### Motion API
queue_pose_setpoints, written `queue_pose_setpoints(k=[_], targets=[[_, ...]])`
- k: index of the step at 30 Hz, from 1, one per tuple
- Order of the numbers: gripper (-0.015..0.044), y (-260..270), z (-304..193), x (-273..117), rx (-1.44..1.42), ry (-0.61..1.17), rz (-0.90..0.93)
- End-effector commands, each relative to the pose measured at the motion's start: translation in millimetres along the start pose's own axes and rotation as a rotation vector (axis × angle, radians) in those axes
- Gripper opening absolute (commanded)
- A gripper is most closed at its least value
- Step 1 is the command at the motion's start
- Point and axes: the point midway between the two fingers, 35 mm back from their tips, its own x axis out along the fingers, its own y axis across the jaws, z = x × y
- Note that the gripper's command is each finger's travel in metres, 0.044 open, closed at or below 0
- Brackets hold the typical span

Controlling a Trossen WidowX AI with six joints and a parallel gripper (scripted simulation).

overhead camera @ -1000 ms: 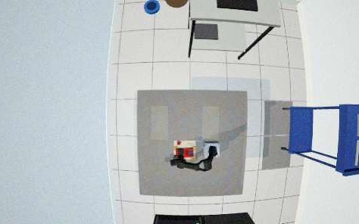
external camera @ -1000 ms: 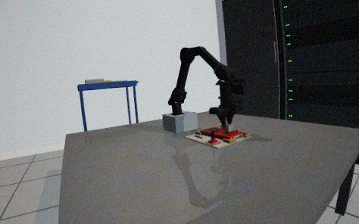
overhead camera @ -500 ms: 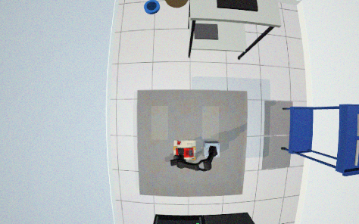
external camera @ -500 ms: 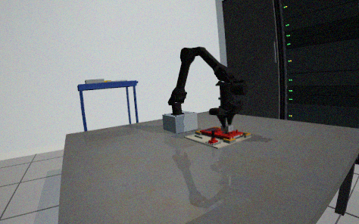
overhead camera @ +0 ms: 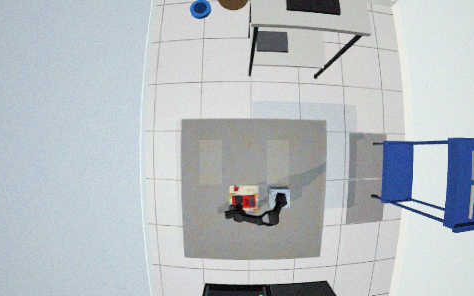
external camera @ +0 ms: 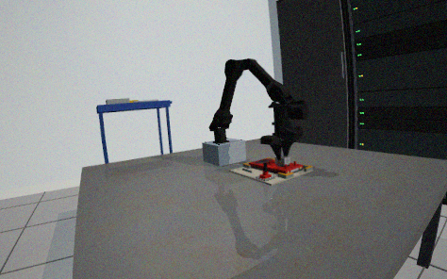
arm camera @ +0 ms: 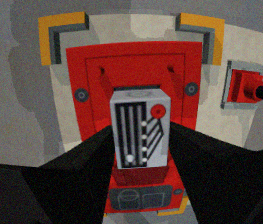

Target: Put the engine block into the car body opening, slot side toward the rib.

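Observation:
The grey engine block [external camera: 285, 160] [arm camera: 132, 135] is held between the two black fingers of my gripper [external camera: 283, 157] [arm camera: 140, 129], which is shut on it. Its top, with dark stripes and a red disc, faces the wrist camera. The block is over the middle of the red car body [overhead camera: 244, 200] [external camera: 263, 164] [arm camera: 77, 67]. A thin dark edge of the opening shows just beyond the block in the wrist view; the block hides the rest. The block's top stands above the body. How deep its underside sits, and the slot and rib, cannot be seen.
The body lies on a cream board [external camera: 248, 175] [arm camera: 244, 45] between yellow corner brackets [arm camera: 44, 42] [arm camera: 219, 42]. A red piece with a black handle [external camera: 265, 175] [arm camera: 244, 86] stands on the board beside the body. The arm's pale blue base box [external camera: 216, 154] is nearby.

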Motion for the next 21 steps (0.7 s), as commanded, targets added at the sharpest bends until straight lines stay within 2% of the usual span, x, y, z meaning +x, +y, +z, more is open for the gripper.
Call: queue_pose_setpoints(k=[1, 21], targets=[[0.0159, 0.4, 0.0, 1.5, -0.002, 0.0, 0.003], [0.0159, 0.4, -0.1, 6.3, 0.007, 0.001, 0.003]])
